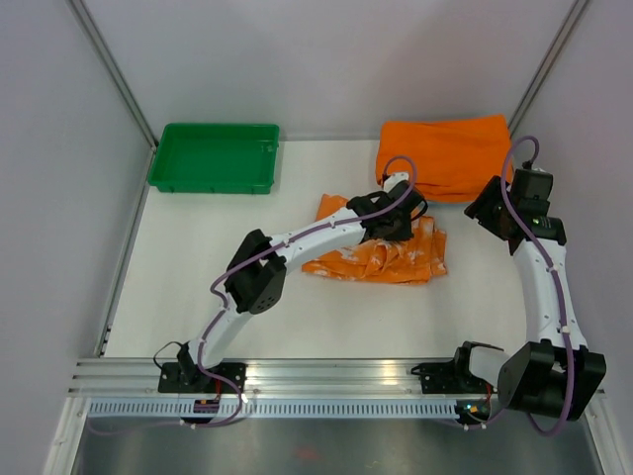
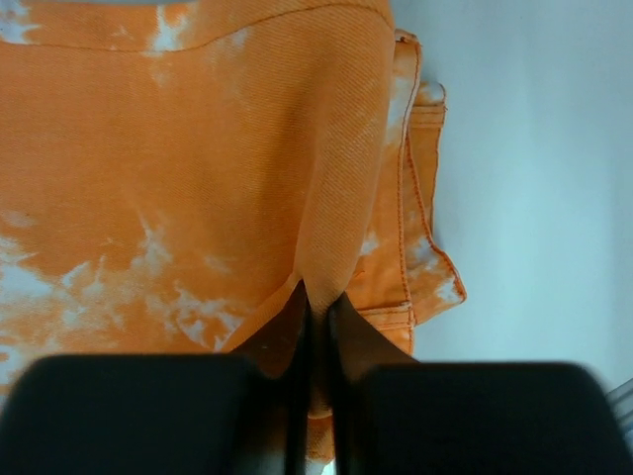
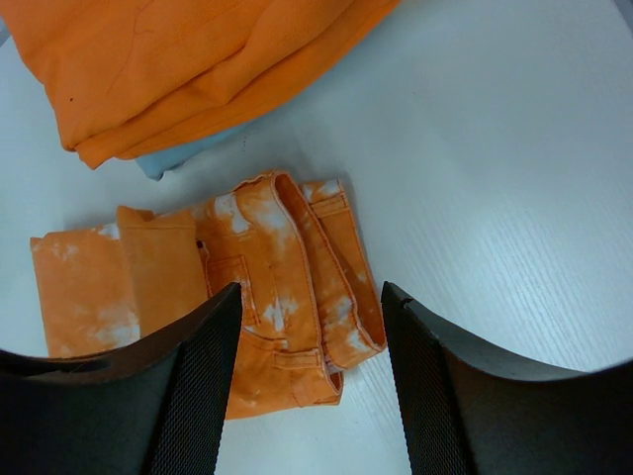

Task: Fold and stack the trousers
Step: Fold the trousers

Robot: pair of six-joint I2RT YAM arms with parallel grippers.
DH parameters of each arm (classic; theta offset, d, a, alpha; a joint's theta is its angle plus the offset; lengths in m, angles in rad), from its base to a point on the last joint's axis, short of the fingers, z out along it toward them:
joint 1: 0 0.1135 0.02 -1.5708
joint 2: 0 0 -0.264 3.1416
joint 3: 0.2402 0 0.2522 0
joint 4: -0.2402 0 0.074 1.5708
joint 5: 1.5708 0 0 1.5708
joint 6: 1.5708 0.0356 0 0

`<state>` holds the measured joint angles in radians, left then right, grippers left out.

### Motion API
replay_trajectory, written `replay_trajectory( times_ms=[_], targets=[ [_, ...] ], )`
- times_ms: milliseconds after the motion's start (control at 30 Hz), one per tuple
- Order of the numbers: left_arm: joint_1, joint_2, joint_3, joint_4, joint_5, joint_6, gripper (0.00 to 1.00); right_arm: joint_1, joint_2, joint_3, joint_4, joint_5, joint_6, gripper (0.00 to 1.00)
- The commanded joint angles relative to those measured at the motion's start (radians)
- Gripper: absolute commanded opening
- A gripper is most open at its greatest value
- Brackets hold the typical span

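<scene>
The trousers (image 1: 381,259), orange with white splashes, lie partly folded in the middle of the table. My left gripper (image 1: 394,226) holds a fold of them above the table. In the left wrist view the gripper (image 2: 316,302) is shut on a raised fold of the trousers (image 2: 148,178), and cloth runs up from between the fingertips. My right gripper (image 1: 492,220) hovers to the right of the trousers, apart from them. In the right wrist view it (image 3: 309,317) stands open, with nothing between its fingers (image 3: 203,346), high above the waistband end of the trousers (image 3: 267,277).
A plain orange folded cloth (image 1: 445,153) lies at the back right, with a light blue cloth (image 3: 173,158) peeking out beneath it. A green tray (image 1: 213,158) stands at the back left. Grey walls close in the table on three sides.
</scene>
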<state>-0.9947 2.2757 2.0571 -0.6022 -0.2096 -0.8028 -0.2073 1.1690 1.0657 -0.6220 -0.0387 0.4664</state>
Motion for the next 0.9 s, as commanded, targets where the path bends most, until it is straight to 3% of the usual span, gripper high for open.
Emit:
replay_trajectory(
  times_ms=[0, 33, 67, 167, 333, 400, 567, 700, 867],
  targets=[
    [-0.009, 0.016, 0.074, 0.116, 0.012, -0.026, 0.21, -0.003, -0.032, -0.007, 0.015, -0.058, -0.017, 0.66],
    [-0.009, 0.016, 0.075, 0.119, 0.041, -0.016, 0.34, -0.003, -0.038, -0.01, 0.016, -0.067, -0.023, 0.66],
    [-0.009, 0.012, 0.08, 0.125, 0.056, -0.01, 0.6, -0.003, -0.042, -0.012, 0.018, -0.075, -0.029, 0.66],
    [-0.007, -0.034, 0.078, 0.117, 0.108, 0.025, 0.8, -0.003, -0.052, -0.007, 0.011, -0.079, -0.046, 0.67],
    [0.036, -0.212, 0.031, 0.048, 0.085, 0.096, 0.84, -0.004, -0.054, 0.045, -0.01, -0.079, -0.066, 0.69],
    [0.08, -0.295, -0.105, 0.056, 0.095, 0.093, 0.83, -0.003, -0.042, 0.059, -0.008, -0.119, -0.083, 0.71],
    [0.321, -0.646, -0.667, 0.237, 0.159, 0.077, 0.77, 0.011, -0.005, -0.019, 0.099, -0.44, -0.083, 0.76],
    [0.505, -0.751, -0.932, 0.383, 0.366, 0.169, 0.76, 0.138, 0.045, -0.159, 0.203, -0.365, -0.086, 0.84],
    [0.565, -0.685, -1.0, 0.484, 0.539, 0.295, 0.76, 0.155, 0.177, -0.234, 0.234, -0.216, -0.149, 0.95]
  ],
)
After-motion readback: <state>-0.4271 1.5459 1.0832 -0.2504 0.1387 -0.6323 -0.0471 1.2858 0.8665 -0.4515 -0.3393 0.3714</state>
